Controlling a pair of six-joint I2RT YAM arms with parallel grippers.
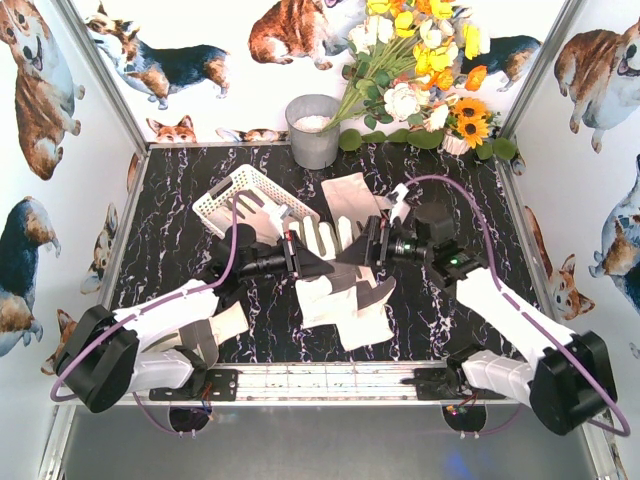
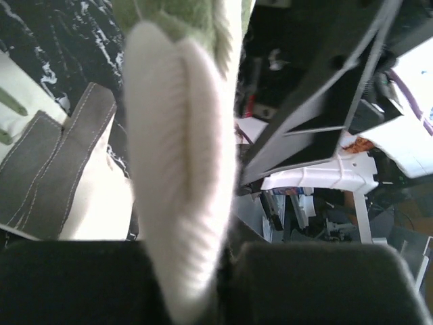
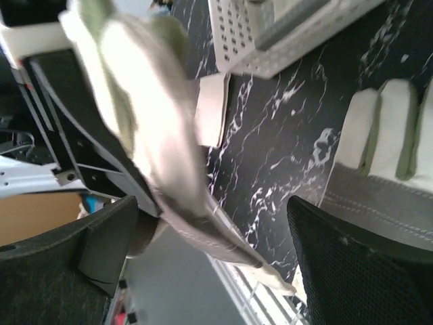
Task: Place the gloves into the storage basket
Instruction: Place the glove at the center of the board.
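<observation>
Above the black marbled table [image 1: 170,240], the left end effector [image 1: 318,262] clamps a cream-white, grey-patched fabric glove [image 2: 179,169]; the right end effector [image 1: 372,245] gapes wide beside it.
Limp and light, it should droop; the cuff looks the surest hold, with the slotted white plastic basket [image 1: 212,208] just beyond.

No legible text, label or number anywhere, perhaps lost to wrist-view blur

Right of the basket [image 1: 262,183] lie the gloves [image 1: 345,305], one perhaps partly inside it
</observation>
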